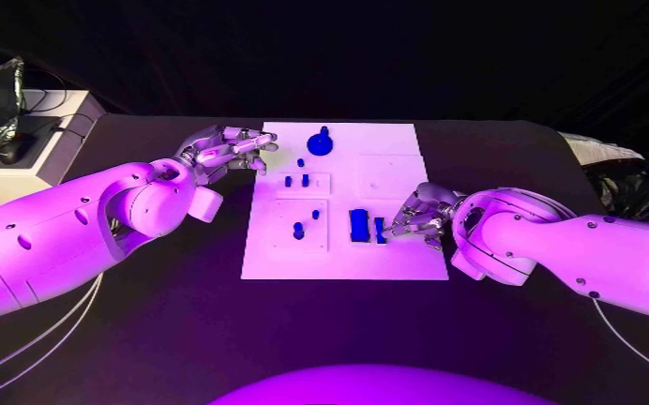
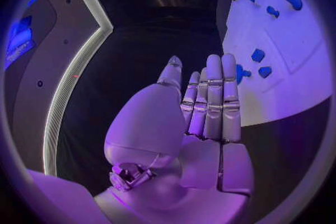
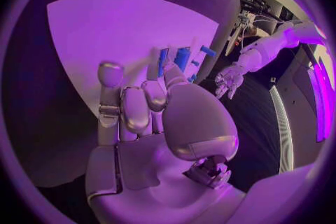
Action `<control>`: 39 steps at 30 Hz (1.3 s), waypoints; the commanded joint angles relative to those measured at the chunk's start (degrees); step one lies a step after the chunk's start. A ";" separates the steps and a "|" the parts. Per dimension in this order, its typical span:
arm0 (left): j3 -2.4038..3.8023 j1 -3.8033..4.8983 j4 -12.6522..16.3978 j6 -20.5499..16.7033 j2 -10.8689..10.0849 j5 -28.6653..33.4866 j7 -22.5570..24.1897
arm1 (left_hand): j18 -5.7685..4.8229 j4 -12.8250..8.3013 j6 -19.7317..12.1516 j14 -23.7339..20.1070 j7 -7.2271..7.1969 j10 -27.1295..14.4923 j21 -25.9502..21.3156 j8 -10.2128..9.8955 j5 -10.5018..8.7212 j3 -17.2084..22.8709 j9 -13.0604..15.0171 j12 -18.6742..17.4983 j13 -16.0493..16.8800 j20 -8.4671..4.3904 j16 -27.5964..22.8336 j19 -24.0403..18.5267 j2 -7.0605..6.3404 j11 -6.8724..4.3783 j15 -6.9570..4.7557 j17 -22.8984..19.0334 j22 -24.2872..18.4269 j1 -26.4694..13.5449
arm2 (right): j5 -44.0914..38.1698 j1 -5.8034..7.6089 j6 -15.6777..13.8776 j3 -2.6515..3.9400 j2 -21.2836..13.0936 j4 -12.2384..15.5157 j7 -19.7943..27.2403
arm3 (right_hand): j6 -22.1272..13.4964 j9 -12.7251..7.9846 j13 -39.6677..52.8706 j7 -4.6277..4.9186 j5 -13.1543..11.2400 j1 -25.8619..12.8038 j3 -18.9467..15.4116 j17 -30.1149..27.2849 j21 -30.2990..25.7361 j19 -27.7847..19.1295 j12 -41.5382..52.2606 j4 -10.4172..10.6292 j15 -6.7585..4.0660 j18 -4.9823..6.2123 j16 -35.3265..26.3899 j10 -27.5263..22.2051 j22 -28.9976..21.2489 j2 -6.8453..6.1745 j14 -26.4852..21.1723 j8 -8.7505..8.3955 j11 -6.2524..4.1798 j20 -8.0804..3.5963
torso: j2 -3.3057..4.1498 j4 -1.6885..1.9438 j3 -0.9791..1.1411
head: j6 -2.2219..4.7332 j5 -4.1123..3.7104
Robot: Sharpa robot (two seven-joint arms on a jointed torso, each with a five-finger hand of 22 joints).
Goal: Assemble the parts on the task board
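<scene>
Small blue narrow part (image 1: 380, 231) at silver right hand (image 1: 416, 218) fingertips: mostly visible in head view; contact or grip cannot be told. Right wrist view: the fingers overlap the upright blue rectangular block (image 3: 182, 58). White flat task board (image 2: 294, 39) cut off by left wrist circle's rim.

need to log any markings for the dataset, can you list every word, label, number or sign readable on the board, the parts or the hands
None can be read.
Task board: plain white, no print visible.
Blue parts: no markings that can be made out.
Left hand and right hand: no readable label.
Pale unit at the table's left edge: too small and dim to tell.
</scene>
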 commanded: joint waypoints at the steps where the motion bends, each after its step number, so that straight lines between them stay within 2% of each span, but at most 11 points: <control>1: 0.04 -0.01 0.07 1.00 0.14 -0.14 0.36 | -0.33 0.18 0.00 0.10 0.06 -0.43 0.08 -0.22 0.15 0.10 0.05 0.03 -0.02 0.00 -0.27 -0.22 0.45 -0.06 0.22 -0.09 0.09 0.06 | -1.84 -0.09 -0.22 0.00 0.04 0.17 0.46 | -0.16 0.10 2.11 -0.09 0.26 -0.10 -0.12 0.08 0.23 1.78 0.31 0.29 -0.42 -1.14 0.10 0.07 4.18 0.03 0.15 0.43 -0.39 -0.39 | -0.02 -0.03 -0.01 | 0.05 0.00; 7: 0.04 -0.03 0.08 0.97 0.23 -0.14 0.88 | -0.33 0.18 0.00 0.10 0.06 -0.43 0.08 -0.22 0.15 0.10 0.05 0.03 -0.02 0.00 -0.27 -0.22 0.45 -0.06 0.22 -0.09 0.09 0.06 | -2.05 -0.14 -2.41 0.00 -0.12 0.21 1.07 | -0.26 0.18 2.10 -0.10 1.19 -0.24 -0.27 0.02 0.21 1.77 0.25 0.47 -0.44 -1.16 0.03 0.05 4.16 -0.27 0.13 0.60 -0.41 -0.42 | -0.08 -0.05 -0.01 | 0.25 -0.03; 10: 0.04 -0.06 0.04 0.89 0.33 -0.06 1.46 | -0.34 0.17 0.05 0.07 0.00 -0.41 0.05 -0.22 0.15 0.05 0.05 0.04 -0.02 0.01 -0.28 -0.24 0.36 -0.08 0.21 -0.08 0.11 0.04 | 0.98 -0.10 -4.97 0.00 -0.71 -0.12 3.94 | -1.47 -0.93 1.91 0.79 1.28 -0.43 -0.23 -0.71 -1.13 1.46 -0.31 0.98 -0.10 -1.09 -0.53 -0.32 3.92 -0.47 -0.02 -0.91 0.14 -0.22 | -0.23 -0.05 0.05 | 0.46 -0.02; 12: 0.04 -0.07 0.02 0.80 0.41 0.01 1.85 | -0.35 0.15 0.06 0.04 -0.04 -0.34 0.02 -0.22 0.14 0.02 0.05 0.07 -0.01 0.03 -0.30 -0.28 0.32 -0.11 0.22 -0.09 0.12 0.03 | 5.36 0.05 -6.36 0.01 -1.29 -0.55 7.86 | -1.28 -3.44 1.64 1.53 1.28 0.17 0.04 -1.67 -2.57 1.23 -0.87 1.91 0.25 -0.68 -1.32 -0.65 3.66 -1.05 0.02 -3.63 0.59 0.23 | -0.31 -0.10 0.01 | 0.74 -0.15; 14: 0.04 -0.12 -0.11 0.58 0.59 0.17 2.27 | -0.35 0.16 0.08 0.03 -0.05 -0.27 0.00 -0.22 0.15 0.01 0.05 0.11 -0.01 0.03 -0.30 -0.30 0.31 -0.12 0.21 -0.08 0.12 0.01 | 11.29 0.34 -7.54 0.03 -1.89 -1.31 13.41 | -1.45 -4.48 1.33 1.97 1.27 0.35 -0.01 -2.35 -4.18 0.94 -1.59 2.06 0.51 -0.49 -1.88 -1.12 3.36 -1.22 -0.22 -4.51 0.93 0.46 | -0.51 -0.22 0.03 | 1.09 -0.19; 19: 0.04 -0.31 -0.95 -0.61 1.23 0.68 3.37 | -0.42 0.12 0.11 -0.19 -0.07 -0.07 -0.14 -0.23 0.14 0.02 0.05 0.18 -0.01 0.07 -0.42 -0.49 0.30 -0.17 0.22 -0.12 0.10 0.05 | 24.93 1.04 -7.70 0.15 -2.38 -4.55 26.85 | -2.80 -6.36 -1.23 2.69 1.38 1.36 -0.25 -7.09 -14.85 -0.77 -6.40 1.09 0.96 0.04 -6.50 -3.58 1.00 -1.42 -1.21 -4.52 1.56 1.02 | -1.09 -0.46 0.09 | 1.84 -0.41; 26: 0.04 -0.54 -3.51 -4.82 2.98 2.62 6.20 | -1.19 0.05 0.28 -3.15 -0.06 0.90 -3.32 -0.25 0.15 0.25 0.04 0.32 -0.05 0.94 -4.11 -3.38 0.44 -0.23 0.99 -1.83 -2.00 0.34 | 38.23 1.47 -8.22 0.56 -0.28 -14.25 41.61 | -6.00 -7.53 -12.39 4.24 1.58 3.29 -0.62 -17.25 -25.34 -4.32 -21.72 -1.50 1.94 -0.59 -19.61 -10.70 -5.32 -0.02 -4.41 -4.46 2.76 2.19 | -2.28 -0.70 0.10 | 3.43 -0.50; 29: 0.04 -0.56 -5.19 -6.83 4.08 3.77 7.58 | -1.46 0.18 0.35 -3.43 -0.16 1.65 -6.59 -0.25 0.15 0.31 0.04 -0.03 -0.05 1.62 -8.93 -3.85 0.35 -0.17 1.40 -4.25 -5.30 0.40 | 41.28 1.46 -8.90 0.72 1.57 -19.58 45.46 | -7.85 -11.54 -23.23 5.59 1.56 5.28 -0.16 -22.26 -25.32 -11.63 -29.22 -2.74 3.89 -1.45 -29.00 -11.02 -12.92 1.17 -6.98 -3.83 3.67 3.73 | -2.90 -0.86 0.01 | 4.72 -0.28; 32: 0.05 -0.56 -7.05 -8.91 5.21 4.79 9.18 | -2.35 0.42 0.82 -1.85 -0.38 2.56 -13.27 0.04 0.11 0.61 0.15 -2.18 -0.01 3.36 -21.21 -6.64 0.27 0.17 2.60 -8.44 -11.77 0.94 | 44.30 1.30 -9.50 0.97 3.72 -24.98 48.95 | -11.12 -15.84 -32.92 7.43 1.97 7.14 0.74 -25.87 -25.50 -17.77 -37.80 -3.87 5.48 -2.64 -36.30 -15.33 -18.23 1.54 -12.54 -4.80 5.64 5.51 | -3.42 -1.04 0.00 | 6.38 -0.04; 37: 0.07 -0.53 -9.68 -12.49 6.60 5.91 11.87 | -3.48 1.33 0.83 -2.10 -1.33 4.33 -17.27 -0.28 0.22 1.49 0.02 -6.82 -0.14 5.88 -37.97 -10.89 0.77 0.66 4.79 -7.95 -22.04 1.20 | 48.34 0.50 -8.85 1.79 7.47 -31.72 53.79 | -11.18 -25.50 -60.12 7.94 1.91 8.97 3.74 -38.96 -25.46 -29.06 -52.81 -5.35 9.46 -4.09 -54.84 -12.34 -30.94 2.22 -16.73 -4.93 8.39 9.58 | -3.68 -1.64 0.22 | 9.52 0.27; 39: 0.08 -0.53 -10.68 -13.19 7.23 6.21 12.49 | -4.63 1.06 -6.03 -6.52 -2.52 0.33 -17.44 -0.70 0.11 1.53 -0.33 -6.78 -0.05 7.61 -43.17 -16.45 0.15 2.35 7.01 -8.23 -26.24 0.99 | 49.41 0.19 -8.52 2.09 8.60 -33.38 55.15 | -10.92 -28.53 -67.28 7.82 2.10 9.08 5.30 -43.64 -25.49 -29.88 -54.64 -5.65 10.12 -3.73 -60.07 -12.26 -35.03 2.60 -15.68 -4.76 8.98 10.49 | -3.78 -1.72 0.33 | 10.14 0.32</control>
